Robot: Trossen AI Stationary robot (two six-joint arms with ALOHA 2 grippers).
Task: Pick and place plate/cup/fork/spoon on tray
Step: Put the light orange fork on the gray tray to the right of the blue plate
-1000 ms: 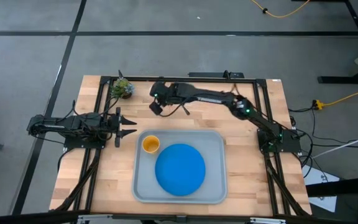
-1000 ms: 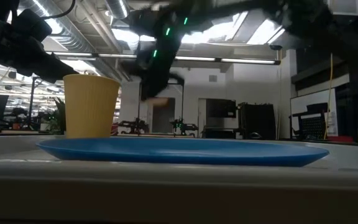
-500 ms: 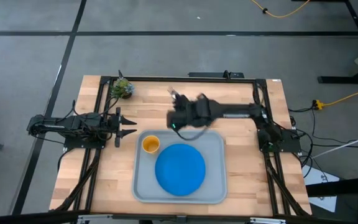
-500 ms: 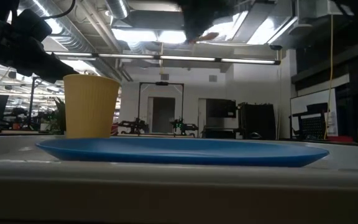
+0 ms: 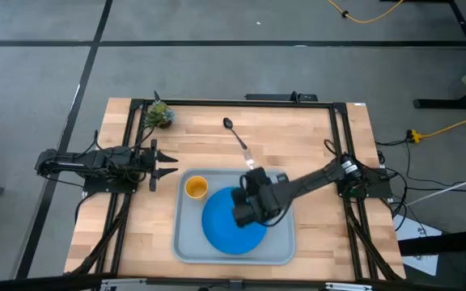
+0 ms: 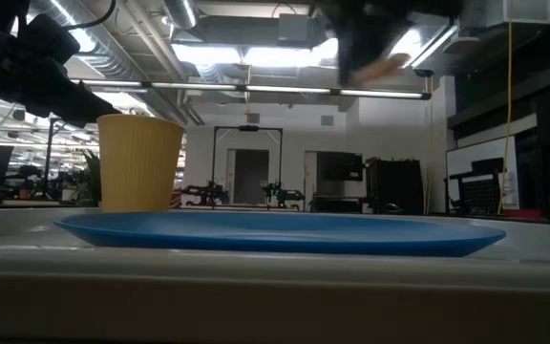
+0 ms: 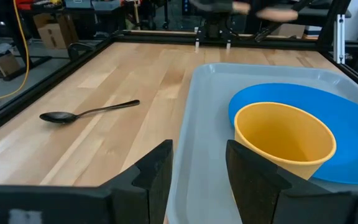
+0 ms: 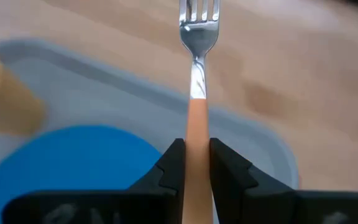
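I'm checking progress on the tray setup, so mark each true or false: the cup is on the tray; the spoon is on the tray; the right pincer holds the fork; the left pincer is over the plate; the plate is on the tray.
1. The cup is on the tray: true.
2. The spoon is on the tray: false, it lies on the wooden table.
3. The right pincer holds the fork: true.
4. The left pincer is over the plate: false, it waits beside the tray.
5. The plate is on the tray: true.
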